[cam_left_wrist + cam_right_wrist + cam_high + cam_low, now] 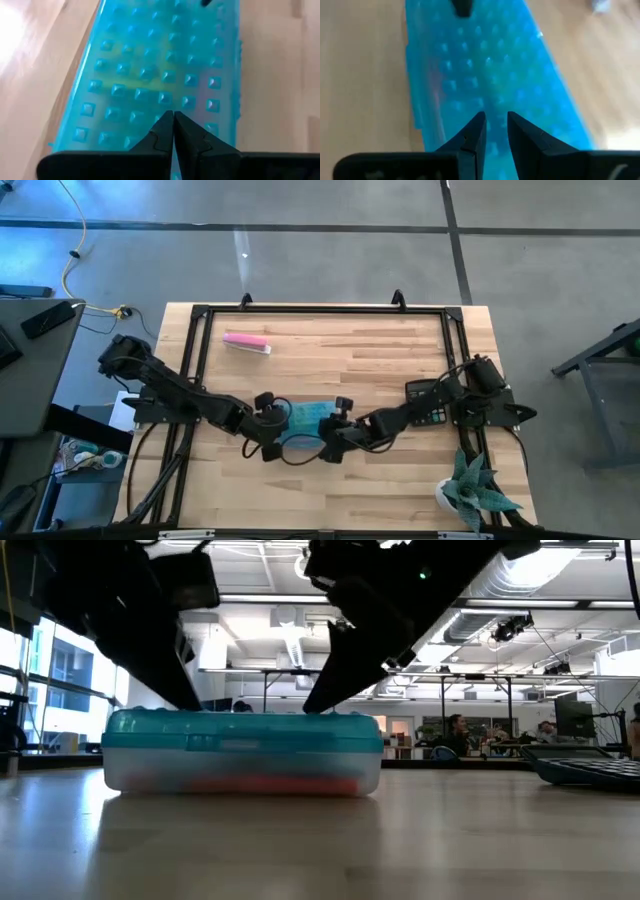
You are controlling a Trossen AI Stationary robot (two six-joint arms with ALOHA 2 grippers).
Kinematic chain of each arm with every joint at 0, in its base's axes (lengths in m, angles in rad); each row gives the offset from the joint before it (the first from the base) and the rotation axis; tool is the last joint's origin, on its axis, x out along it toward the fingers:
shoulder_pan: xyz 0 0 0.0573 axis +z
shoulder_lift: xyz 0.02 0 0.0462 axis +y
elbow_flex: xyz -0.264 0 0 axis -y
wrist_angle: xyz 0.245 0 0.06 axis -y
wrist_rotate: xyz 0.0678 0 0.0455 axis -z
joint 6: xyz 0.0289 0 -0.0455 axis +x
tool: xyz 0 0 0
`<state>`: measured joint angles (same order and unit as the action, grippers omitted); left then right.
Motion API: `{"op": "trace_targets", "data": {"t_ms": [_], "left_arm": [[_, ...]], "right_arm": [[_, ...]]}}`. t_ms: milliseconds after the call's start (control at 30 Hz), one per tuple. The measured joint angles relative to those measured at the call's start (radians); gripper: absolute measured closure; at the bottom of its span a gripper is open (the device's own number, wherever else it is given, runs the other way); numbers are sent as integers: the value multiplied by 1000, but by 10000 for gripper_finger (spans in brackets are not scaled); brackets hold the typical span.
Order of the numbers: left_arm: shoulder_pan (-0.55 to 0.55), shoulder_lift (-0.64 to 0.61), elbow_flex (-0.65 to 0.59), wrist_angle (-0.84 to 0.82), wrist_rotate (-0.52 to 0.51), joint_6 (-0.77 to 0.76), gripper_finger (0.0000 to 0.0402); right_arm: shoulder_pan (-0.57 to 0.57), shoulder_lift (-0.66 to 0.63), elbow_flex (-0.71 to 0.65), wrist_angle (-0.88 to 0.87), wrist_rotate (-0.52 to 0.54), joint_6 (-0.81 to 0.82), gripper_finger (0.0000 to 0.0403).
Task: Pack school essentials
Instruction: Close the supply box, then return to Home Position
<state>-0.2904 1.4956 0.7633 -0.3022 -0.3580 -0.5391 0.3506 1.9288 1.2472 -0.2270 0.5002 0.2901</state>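
A translucent light-blue pencil case (308,420) with a studded lid lies shut on the wooden table. Through its clear base an orange-red thing (270,783) shows, and a yellow-green tint (131,82) shows through the lid. My left gripper (276,420) is shut, with its tips down on the lid's left part. My right gripper (336,425) is over the lid's right part, its fingertips a narrow gap apart. The other stationery on the table is in plain view. My left gripper (173,117) presses its shut fingertips on the studded lid (165,97) near the case's left end, slanting down from the table's left; the case lies flat on the table. My right gripper (495,120) slants down from the right, its fingertips (314,705) reaching the lid's top (492,95); whether they touch it, I cannot tell.
A pink oblong thing (246,342) lies at the far left of the table. A dark calculator (430,402) lies at the right under the right arm. A spiky green potted plant (472,490) stands at the near right corner. A black frame (320,308) runs round the table.
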Motion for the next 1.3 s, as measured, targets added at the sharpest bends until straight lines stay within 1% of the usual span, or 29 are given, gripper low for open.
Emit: {"op": "trace_targets", "data": {"t_ms": [100, 167, 267, 400, 467, 567, 767, 833, 1033, 1133, 1200, 1300], "left_arm": [[10, -1, -26, 15, -1, -7, 394], [16, -2, -36, 25, -5, -7, 394], [26, -1, -40, 31, -20, 1, 394], [40, 2, -44, 47, -116, 43, 394], [51, -8, -45, 59, -127, 70, 394], [73, -32, -47, 63, -85, 102, 394], [153, -140, -48, 56, 85, 182, 394], [188, -181, -47, 59, 124, 217, 394], [310, -328, -46, 51, 194, 304, 394], [367, -396, -46, 50, 236, 348, 394], [396, -437, -46, 58, 258, 377, 394], [431, -493, -58, 75, 263, 413, 394]], "right_arm": [[-22, 16, 3, 8, -74, 24, 331], [-28, 20, 3, 7, -80, 26, 331], [-27, 22, 4, 11, -49, 3, 331], [-28, 27, 23, -8, 12, -76, 331], [-28, 28, 33, -14, 35, -119, 331], [-36, 19, 44, -39, 73, -175, 331], [-71, -41, 46, -123, 107, -228, 331], [-87, -59, 46, -146, 113, -264, 331], [-151, -111, 46, -230, 120, -371, 331], [-194, -152, 46, -298, 157, -384, 331], [-224, -184, 46, -347, 163, -378, 331], [-267, -234, 23, -366, 162, -379, 331]]}}
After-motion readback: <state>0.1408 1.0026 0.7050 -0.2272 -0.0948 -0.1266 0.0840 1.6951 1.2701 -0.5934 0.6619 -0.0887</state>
